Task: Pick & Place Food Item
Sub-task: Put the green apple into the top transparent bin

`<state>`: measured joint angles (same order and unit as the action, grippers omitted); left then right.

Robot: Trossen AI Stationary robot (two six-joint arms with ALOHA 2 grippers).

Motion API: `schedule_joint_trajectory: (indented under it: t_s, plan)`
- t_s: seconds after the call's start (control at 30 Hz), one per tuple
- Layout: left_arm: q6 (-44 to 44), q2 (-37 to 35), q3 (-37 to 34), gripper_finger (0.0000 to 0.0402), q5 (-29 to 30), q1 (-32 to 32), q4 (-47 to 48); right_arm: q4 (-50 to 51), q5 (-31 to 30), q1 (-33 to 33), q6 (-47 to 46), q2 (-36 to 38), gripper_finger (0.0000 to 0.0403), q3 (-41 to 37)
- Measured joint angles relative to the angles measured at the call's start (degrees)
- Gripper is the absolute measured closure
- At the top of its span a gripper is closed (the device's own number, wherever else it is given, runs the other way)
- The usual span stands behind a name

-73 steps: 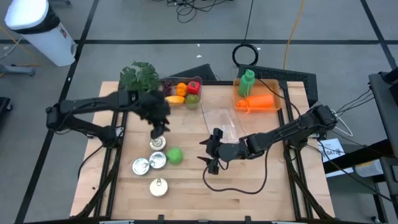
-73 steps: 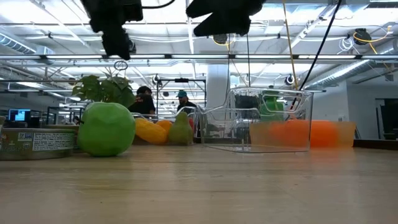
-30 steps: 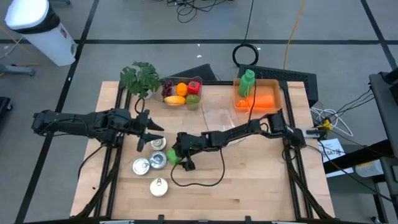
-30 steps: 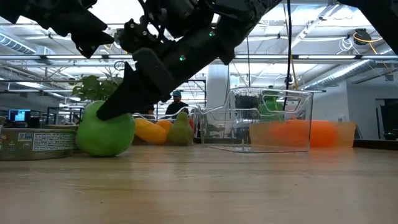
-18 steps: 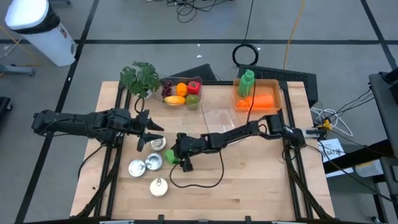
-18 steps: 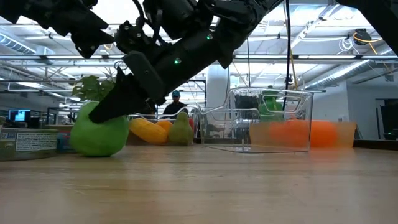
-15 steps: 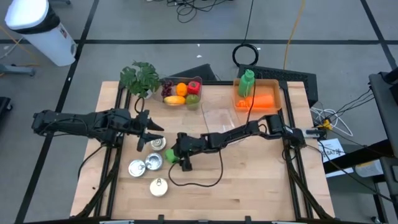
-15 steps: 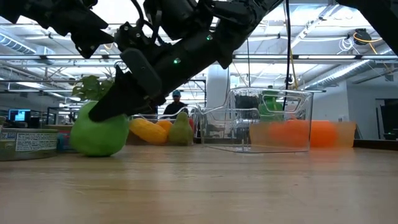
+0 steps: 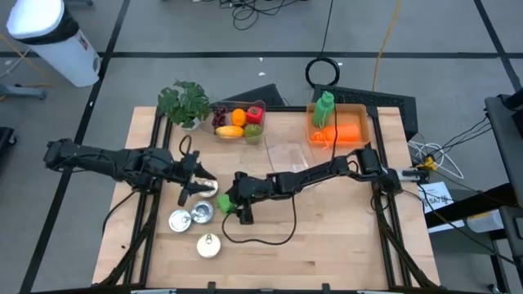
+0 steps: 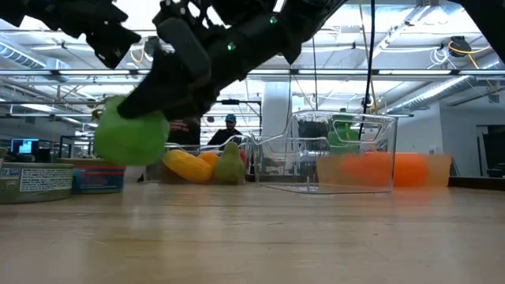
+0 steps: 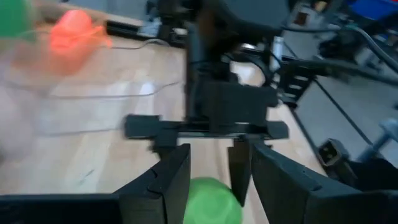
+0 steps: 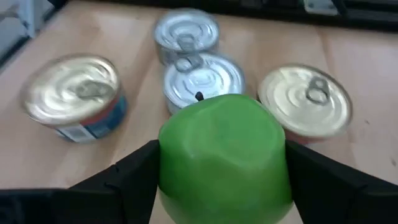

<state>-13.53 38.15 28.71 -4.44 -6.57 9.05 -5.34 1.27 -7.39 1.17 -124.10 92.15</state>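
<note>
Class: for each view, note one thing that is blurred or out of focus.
Left wrist view: the orange item smears into a blur. Low view: the green apple is soft-edged. Right wrist view: the cans behind the apple are slightly soft. High view: nothing noticeably blurred.

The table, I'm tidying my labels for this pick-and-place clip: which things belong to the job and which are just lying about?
In the job:
- green apple, lifted off the wood
- right gripper, shut on it
- clear bin, probably the drop spot

Lying about:
- tins
- fruit tray
- plant
- orange bin
- left gripper, waiting beside the tins
</note>
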Motion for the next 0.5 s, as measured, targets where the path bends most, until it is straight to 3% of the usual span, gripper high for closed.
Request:
schedule_joint_trajectory:
  t_s: [0.23, 0.5]
  plan:
    - [3.87, 6.76, 0.00, 0.0224, 0.59, -6.66, -5.89, 1.53, -3.72, -1.33, -0.07, 2.21, 0.0120, 0.12]
    - [6.35, 12.00, 0.02, 0.0224, 8.70, -11.85, -9.04, 0.51, -12.45, -3.86, -0.95, 6.54, 0.0120, -6.11]
